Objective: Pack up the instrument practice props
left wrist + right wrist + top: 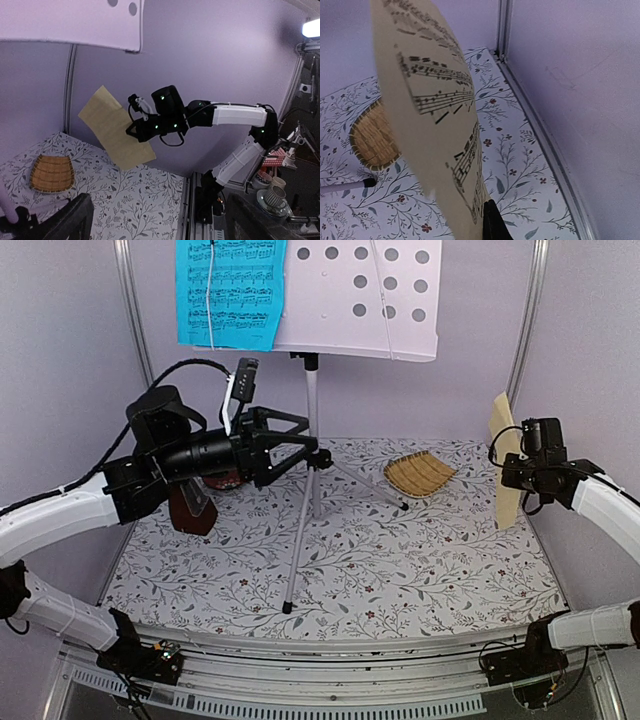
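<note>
The silver tripod music stand (311, 410) stands mid-table with its perforated desk (370, 300) at the top. The blue sheet (228, 290) rests on the desk's left side. The red-brown metronome (190, 512) stands at the left, partly hidden behind my left arm. My left gripper (305, 440) is open and empty, raised beside the stand's pole and not around it; in the left wrist view (160, 225) it faces the right arm. My right gripper (522, 472) is shut on the pale-yellow sheet (505, 465), holding it upright above the table's right side; the sheet (430, 115) stands through the middle of the right wrist view.
A woven basket (420, 473) lies at the back right, between the stand and the yellow sheet, and shows in the wrist views (51, 173) (370, 137). The tripod's legs (296, 560) spread across the middle. Frame posts (525, 330) and purple walls close the sides.
</note>
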You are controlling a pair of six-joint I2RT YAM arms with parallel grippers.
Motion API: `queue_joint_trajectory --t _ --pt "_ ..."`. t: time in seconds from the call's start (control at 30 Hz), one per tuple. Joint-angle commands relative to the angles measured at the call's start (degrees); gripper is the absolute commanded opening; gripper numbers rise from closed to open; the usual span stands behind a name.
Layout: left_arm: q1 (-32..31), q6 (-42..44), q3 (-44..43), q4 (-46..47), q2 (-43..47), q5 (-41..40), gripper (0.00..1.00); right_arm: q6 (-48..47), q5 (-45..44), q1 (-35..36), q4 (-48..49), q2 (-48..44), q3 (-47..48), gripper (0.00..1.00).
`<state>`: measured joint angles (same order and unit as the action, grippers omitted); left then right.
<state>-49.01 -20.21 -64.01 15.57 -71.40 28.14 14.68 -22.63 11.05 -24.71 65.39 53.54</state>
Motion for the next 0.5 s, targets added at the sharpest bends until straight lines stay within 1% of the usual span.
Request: queue_joint_trajectory --t 0.0,0.1,0.2,0.47 --pt "3.01 -2.31 6.22 2.24 1.78 0.05 0.94 -2.02 -13.11 -0.24 -5.10 0.73 4.30 0.01" --pt "4.43 -3.74 9.19 3.45 2.42 0.06 0.94 -2.61 -13.21 -0.24 -6.47 4.09 5.90 0.01" --pt "5.45 -5.00 11.30 3.67 2.66 -0.77 0.94 -2.60 -9.77 0.48 -7.66 9.96 6.51 0.01" --pt "7.01 -6.48 14.35 3.29 3.19 -2.54 0.94 -3.83 -1.80 6.11 -12.21 24.91 7.81 0.01"
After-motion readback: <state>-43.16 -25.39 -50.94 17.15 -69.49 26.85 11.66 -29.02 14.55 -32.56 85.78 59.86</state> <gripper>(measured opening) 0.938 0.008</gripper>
